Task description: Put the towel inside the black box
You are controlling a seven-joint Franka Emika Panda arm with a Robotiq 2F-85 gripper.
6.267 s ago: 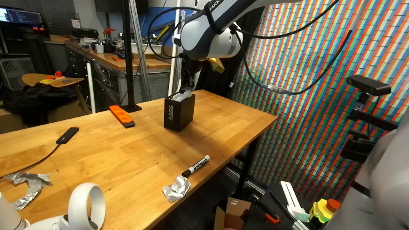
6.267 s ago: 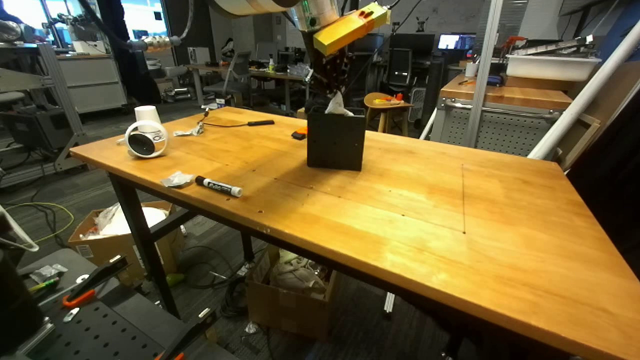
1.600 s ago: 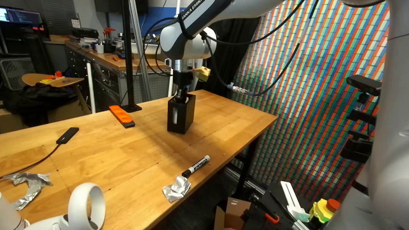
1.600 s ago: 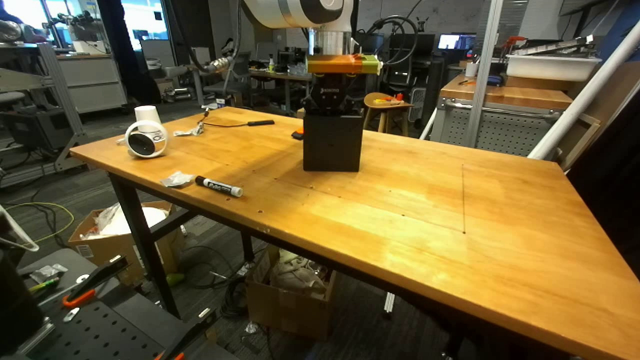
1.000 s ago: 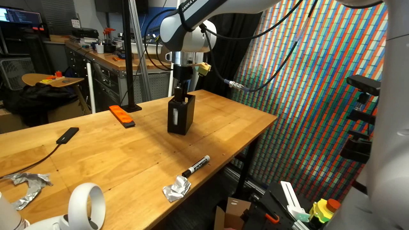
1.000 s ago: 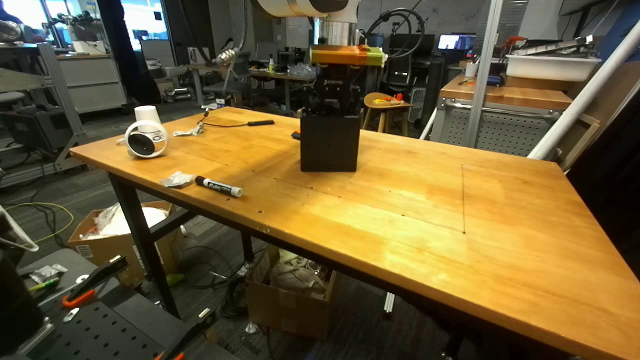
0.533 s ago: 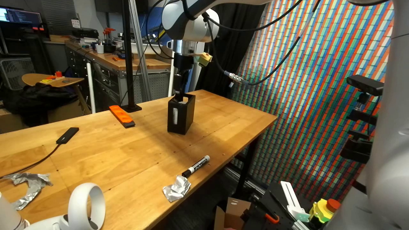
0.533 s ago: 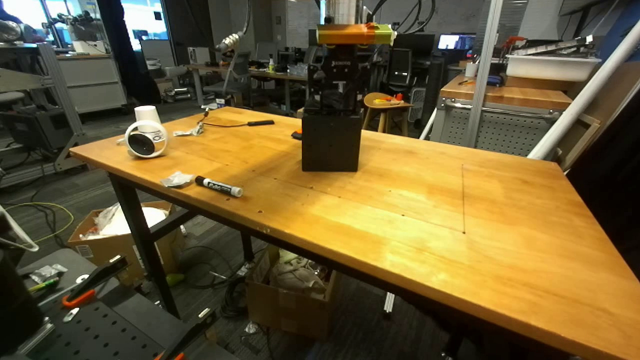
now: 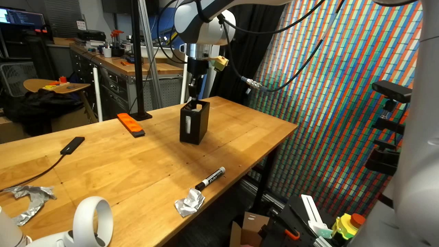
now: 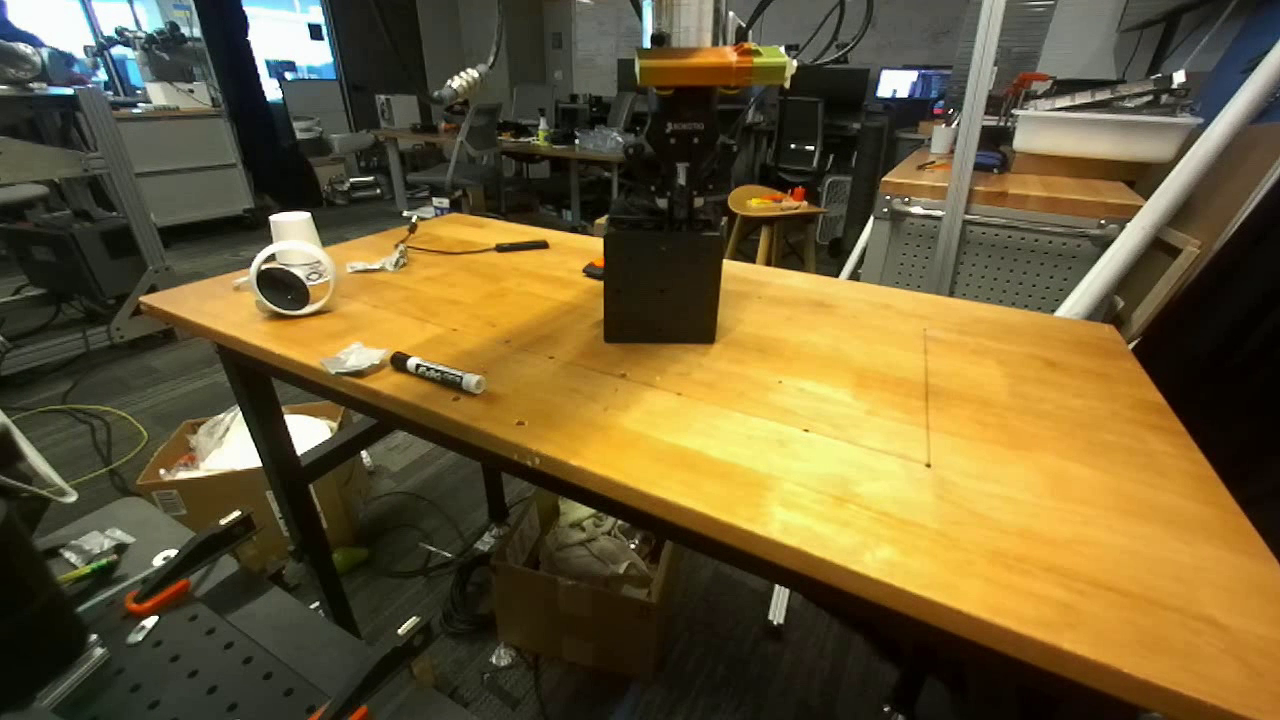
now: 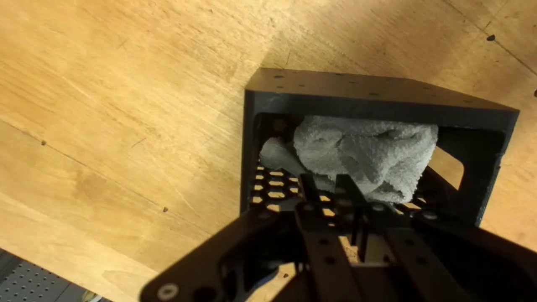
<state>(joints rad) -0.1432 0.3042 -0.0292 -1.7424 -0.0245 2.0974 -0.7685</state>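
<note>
Wrist view, pale towel (image 11: pixel 365 153), crumpled, fuzzy

1. We take this for a robotics lab: a white-and-black jointed robot arm (image 9: pixel 212 32) reaches above the long, pale-wood table (image 9: pixel 144 164).
2. Near the table, we see a yellow plastic box (image 9: pixel 344 227) with a round red button (image 9: pixel 357 220), and a black bar-shaped camera (image 9: pixel 391 91).
3. Beyond the table stands a wooden-topped workbench (image 10: pixel 1040 195) with a perforated grey panel (image 10: pixel 908 260).
4. Farther from the table, we find a grey office chair (image 10: pixel 483 130) and a lit rectangular monitor (image 10: pixel 915 83).
</note>
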